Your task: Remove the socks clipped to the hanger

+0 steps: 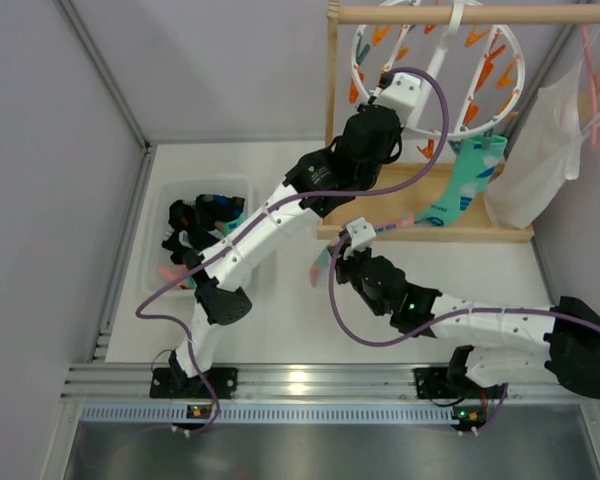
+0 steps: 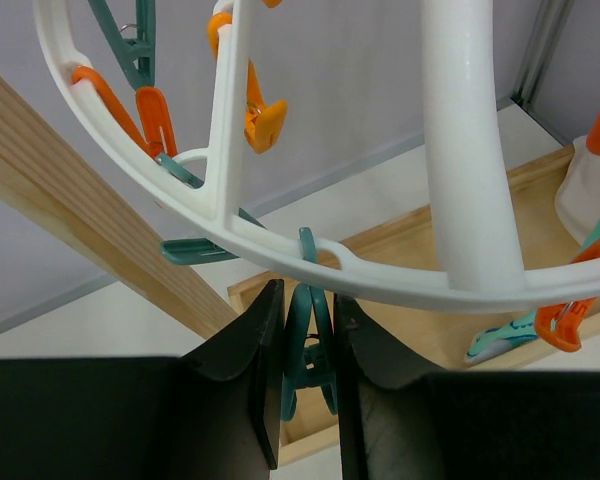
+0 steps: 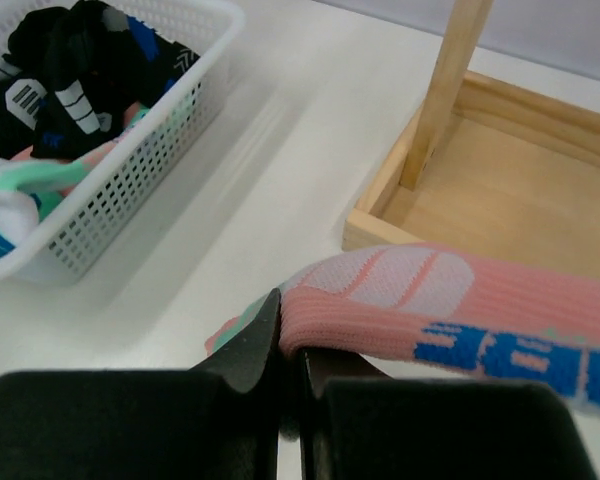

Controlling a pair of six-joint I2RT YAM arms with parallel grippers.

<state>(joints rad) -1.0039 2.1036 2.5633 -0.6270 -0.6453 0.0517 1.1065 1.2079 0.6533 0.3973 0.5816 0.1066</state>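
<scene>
white ring hanger [image 1: 437,58], teal sock [image 1: 467,180] clipped below

The hanger [image 2: 270,243] rim and its thick crossbar [image 2: 465,150] close off the room just above the left tool [image 2: 305,300], which pinches a teal clip [image 2: 305,360]. The wooden post [image 2: 70,190] crowds its left side. Lower down, the right tool [image 3: 288,335] grips a pink sock [image 3: 430,295] that runs right, across the near edge of the wooden tray [image 3: 500,190]. Between the basket [image 3: 150,170] at left and that tray, the bare surface [image 3: 300,150] lies open.
</scene>
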